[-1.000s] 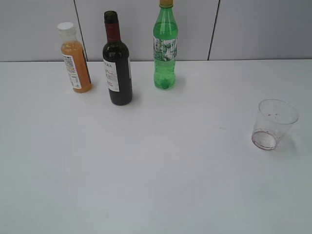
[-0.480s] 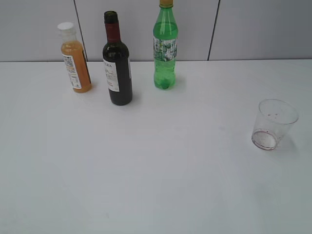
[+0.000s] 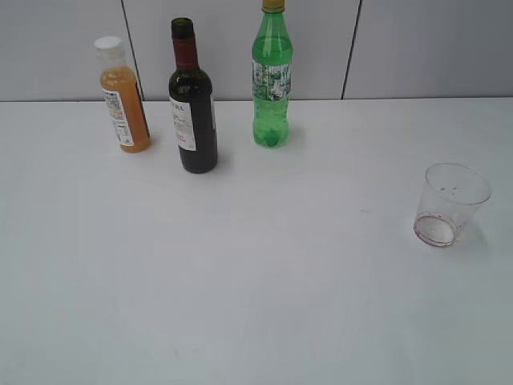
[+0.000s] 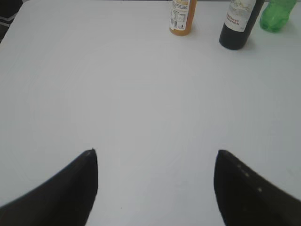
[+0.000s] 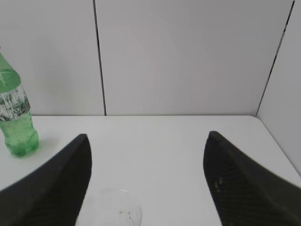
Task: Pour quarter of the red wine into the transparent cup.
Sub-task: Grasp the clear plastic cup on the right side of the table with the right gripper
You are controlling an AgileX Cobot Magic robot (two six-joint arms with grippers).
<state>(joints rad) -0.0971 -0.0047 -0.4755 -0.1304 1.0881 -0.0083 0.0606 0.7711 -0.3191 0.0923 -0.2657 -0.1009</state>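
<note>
The red wine is in a small dark bottle (image 3: 193,108) with a dark red neck foil and white label, upright at the back left of the table; its lower part shows in the left wrist view (image 4: 237,23). The transparent cup (image 3: 447,204) stands upright at the right, with a faint reddish ring at its base; its rim shows in the right wrist view (image 5: 110,214). My left gripper (image 4: 155,153) is open and empty, well in front of the bottles. My right gripper (image 5: 146,136) is open and empty, with the cup just below its left finger. Neither gripper shows in the exterior view.
An orange juice bottle (image 3: 123,96) with a white cap stands left of the wine. A taller green plastic bottle (image 3: 272,76) stands right of it and shows in the right wrist view (image 5: 16,117). A grey panelled wall (image 3: 401,48) runs behind the white table (image 3: 256,281).
</note>
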